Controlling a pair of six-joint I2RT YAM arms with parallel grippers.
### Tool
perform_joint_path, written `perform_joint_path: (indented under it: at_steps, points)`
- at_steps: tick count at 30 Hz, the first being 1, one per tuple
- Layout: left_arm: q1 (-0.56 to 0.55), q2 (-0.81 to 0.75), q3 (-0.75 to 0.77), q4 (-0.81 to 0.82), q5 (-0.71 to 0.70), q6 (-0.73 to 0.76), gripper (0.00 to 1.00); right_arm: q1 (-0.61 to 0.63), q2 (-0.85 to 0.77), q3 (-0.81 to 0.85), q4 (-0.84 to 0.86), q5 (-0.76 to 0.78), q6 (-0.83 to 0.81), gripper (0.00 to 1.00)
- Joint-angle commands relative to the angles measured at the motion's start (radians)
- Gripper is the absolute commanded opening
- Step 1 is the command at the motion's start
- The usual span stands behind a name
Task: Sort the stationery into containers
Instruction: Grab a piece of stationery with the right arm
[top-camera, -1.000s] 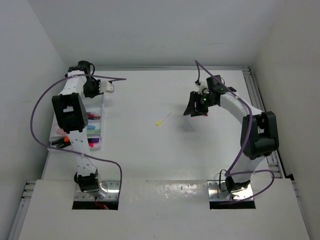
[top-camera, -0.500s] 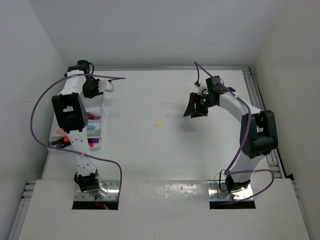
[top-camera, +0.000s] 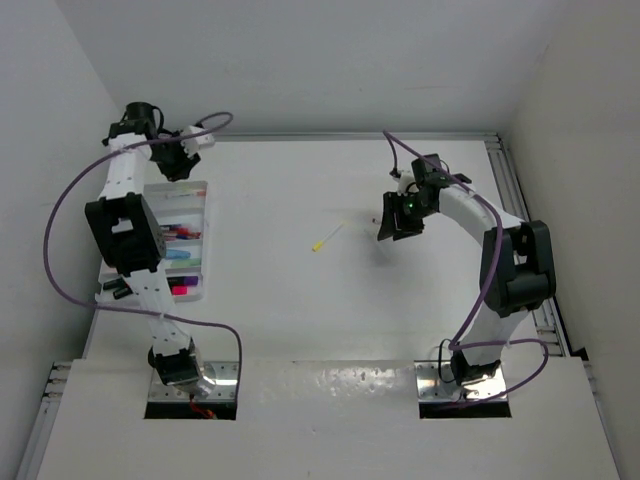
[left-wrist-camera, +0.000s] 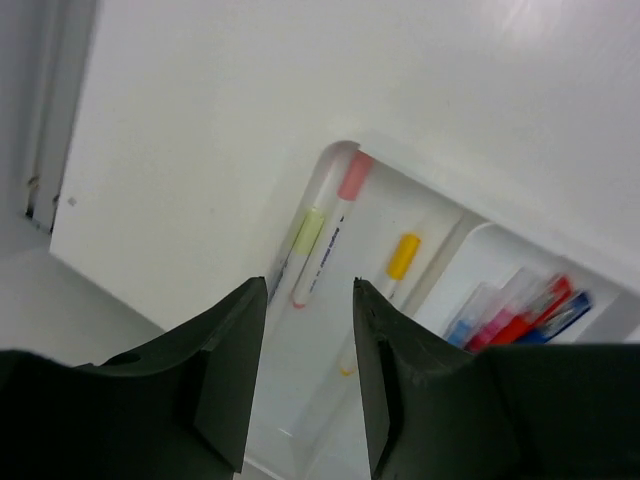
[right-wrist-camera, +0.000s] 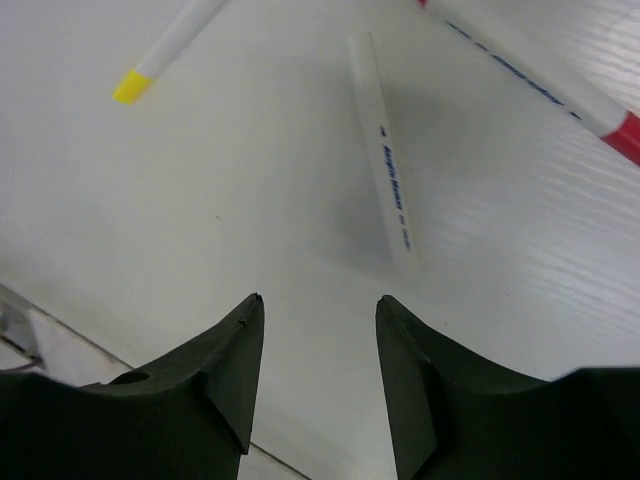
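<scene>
Mid-table, the right gripper (right-wrist-camera: 320, 305) hangs empty, jaws well parted, just above a white pen (right-wrist-camera: 385, 160), its cap seemingly out of view, with a yellow-capped pen (right-wrist-camera: 170, 45) and a red-capped pen (right-wrist-camera: 540, 85) near. Farther off, the left gripper (left-wrist-camera: 305, 292) hovers over the far end of the tray (left-wrist-camera: 345, 150), jaws partly apart on nothing, sorted pens (left-wrist-camera: 335, 232) lying below. Picking up the loose pens looks the step in hand: the right jaws must straddle the white barrel and descend.
</scene>
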Motion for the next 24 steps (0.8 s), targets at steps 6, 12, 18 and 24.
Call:
perform_joint_path:
  at_steps: [6, 12, 18, 24]
  points:
    - [0.010, -0.450, -0.284, 0.224, 0.307, -0.556, 0.50, 0.062, 0.021, 0.072, -0.079, 0.312, -0.222, 0.46]
    - [-0.010, -0.584, -0.476, 0.271, 0.468, -0.698, 0.51, 0.095, 0.072, 0.090, -0.033, 0.342, -0.259, 0.45]
    - [-0.034, -0.715, -0.663, 0.392, 0.495, -0.794, 0.51, 0.128, 0.182, 0.165, -0.024, 0.355, -0.263, 0.43]
    - [-0.047, -0.803, -0.740, 0.449, 0.496, -0.850, 0.51, 0.141, 0.251, 0.191, -0.019, 0.366, -0.263, 0.42]
